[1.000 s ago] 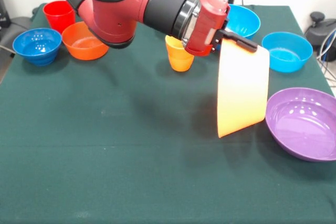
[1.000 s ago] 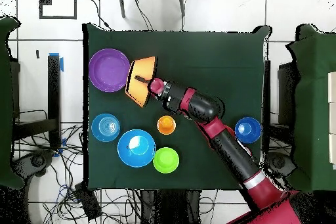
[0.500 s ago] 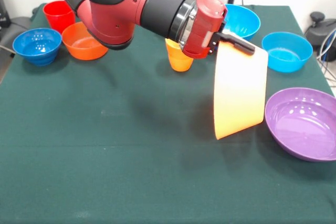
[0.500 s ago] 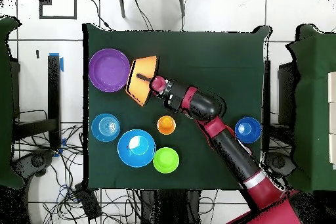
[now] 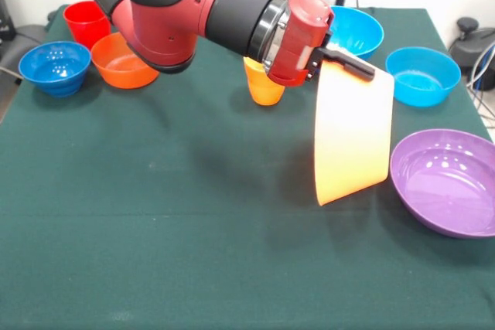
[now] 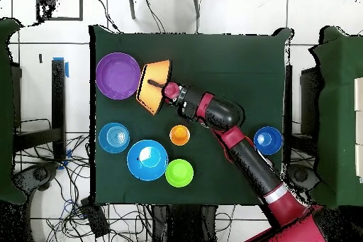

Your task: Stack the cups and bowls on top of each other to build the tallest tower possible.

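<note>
The gripper [image 5: 344, 63] was clamped on the rim of the yellow-orange bowl [image 5: 352, 137], which stood tipped on edge, its lower rim on the table [image 5: 155, 229]. In the front view, the purple bowl [image 5: 448, 179] lay just beside the held bowl's lower edge, on the side away from the arm. I judged that placing it would turn on levelling it first.

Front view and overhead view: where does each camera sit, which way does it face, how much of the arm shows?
Front view: across the table from the robot, facing it; the arm enters from the top, its gripper holding the yellow-orange bowl tilted on edge.
Overhead view: above the green table, looking straight down, base at bottom right; whole arm shows.
Shared: that bowl beside the purple bowl, and the orange cup.
</note>
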You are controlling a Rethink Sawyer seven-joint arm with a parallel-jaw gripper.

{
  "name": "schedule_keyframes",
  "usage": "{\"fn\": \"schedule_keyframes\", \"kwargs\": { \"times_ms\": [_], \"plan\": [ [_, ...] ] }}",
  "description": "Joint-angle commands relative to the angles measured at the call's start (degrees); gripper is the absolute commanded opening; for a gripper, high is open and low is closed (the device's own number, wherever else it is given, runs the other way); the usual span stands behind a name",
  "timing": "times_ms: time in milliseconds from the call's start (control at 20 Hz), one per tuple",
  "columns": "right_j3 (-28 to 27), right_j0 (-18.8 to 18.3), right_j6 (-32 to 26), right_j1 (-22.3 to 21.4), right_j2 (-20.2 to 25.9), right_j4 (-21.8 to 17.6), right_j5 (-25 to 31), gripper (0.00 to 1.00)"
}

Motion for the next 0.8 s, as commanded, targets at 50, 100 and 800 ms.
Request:
{"fn": "schedule_keyframes", "kwargs": {
  "times_ms": [50, 100, 800],
  "plan": [
    [-9.32, 3.03, -4.78, 1.63, -4.6, 1.73, 5.31, 0.0],
    [-9.44, 3.03, -4.92, 1.56, -4.62, 1.71, 5.51, 0.0],
    [-10.9, 3.31, -4.29, -1.84, -5.63, 0.96, 7.73, 1.0]
  ]
}}
